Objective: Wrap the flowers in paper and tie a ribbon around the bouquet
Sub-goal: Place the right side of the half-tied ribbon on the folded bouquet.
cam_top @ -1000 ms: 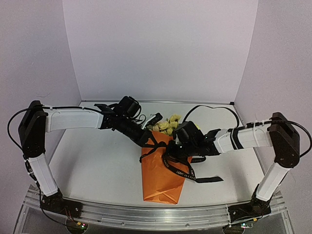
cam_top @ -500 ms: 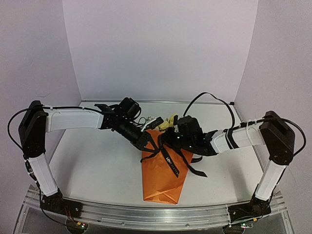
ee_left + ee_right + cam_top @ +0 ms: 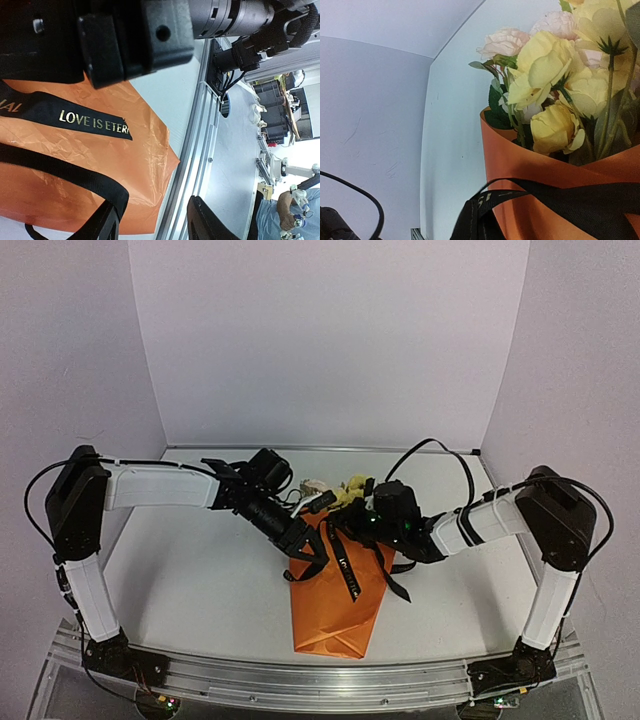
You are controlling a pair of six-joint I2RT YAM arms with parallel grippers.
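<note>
Flowers [image 3: 555, 95] already wrapped in orange paper [image 3: 100, 165]; bouquet [image 3: 325, 625] lies mid table [image 3: 190, 580], blooms at far end; ribbon [image 3: 345, 570] looped round neck, ends loose, I see no knot yet; L gripper [image 3: 152, 225] open beside it; R gripper [image 3: 350, 525] shut, pinching ribbon afaict; tying left

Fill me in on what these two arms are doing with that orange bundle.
The two arms are tying a black fabric ribbon with gold lettering around an orange paper cone holding pale yellow and cream flowers, which lies on the white table. The ribbon is looped across the cone's upper part, but no finished bow shows. The right gripper is shut, apparently pinching the ribbon near the blooms. The left gripper stands open at the cone's edge.
</note>
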